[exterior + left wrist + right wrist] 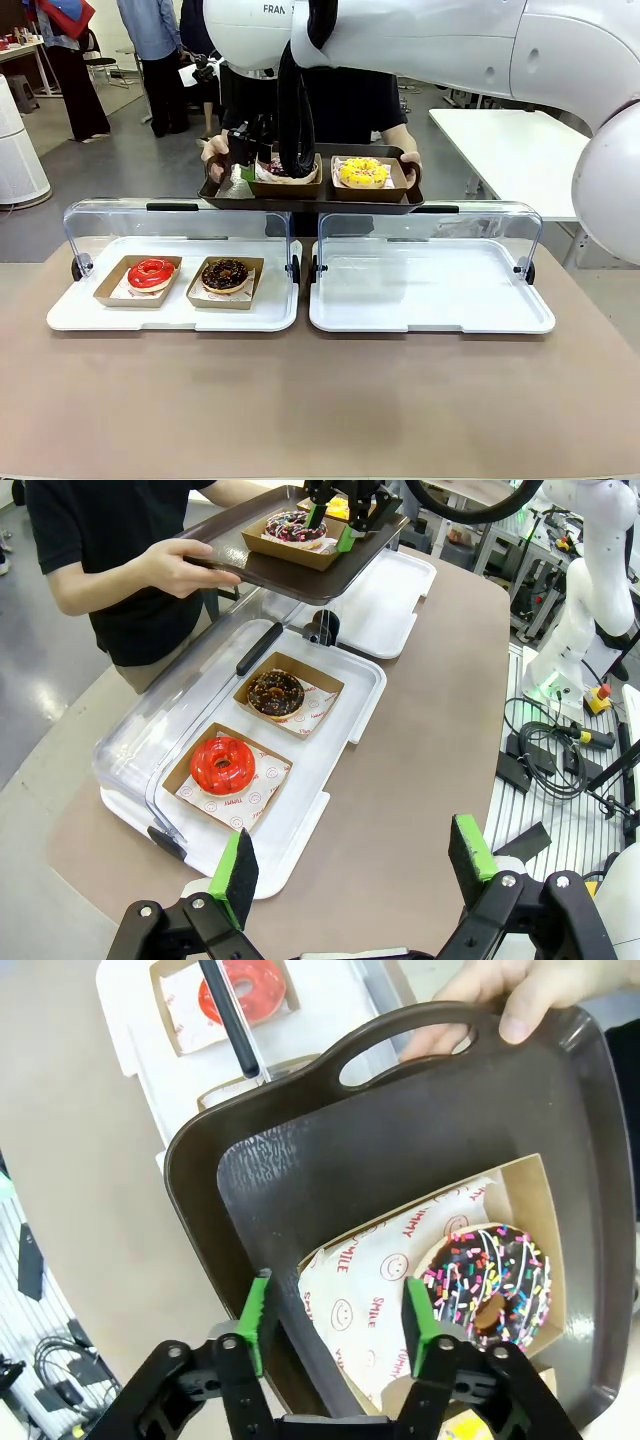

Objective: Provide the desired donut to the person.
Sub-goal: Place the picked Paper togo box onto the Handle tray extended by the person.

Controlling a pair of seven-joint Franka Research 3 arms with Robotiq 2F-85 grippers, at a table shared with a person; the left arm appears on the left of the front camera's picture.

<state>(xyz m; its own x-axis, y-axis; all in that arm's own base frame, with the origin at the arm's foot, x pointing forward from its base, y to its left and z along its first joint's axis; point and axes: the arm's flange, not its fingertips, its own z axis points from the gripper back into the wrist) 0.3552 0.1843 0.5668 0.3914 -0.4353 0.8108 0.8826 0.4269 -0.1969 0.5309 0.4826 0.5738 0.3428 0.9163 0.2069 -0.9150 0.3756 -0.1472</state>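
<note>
We see the person (350,100) holding a dark tray (300,1190) level at upper centre of the front frame, long axis left-right. On it sits the sprinkled chocolate donut (487,1282) in its cardboard box. The right gripper (335,1330) straddles that box's corner, fingers spread; the left gripper (350,865) hangs released outside the front frame.

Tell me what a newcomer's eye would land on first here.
The dark tray the person holds out over the table's far edge, with the right end effector open around the corner of the sprinkled chocolate donut's box. Beside it on the tray sits a yellow donut; nearer, a red donut glows in the left display case.
</note>
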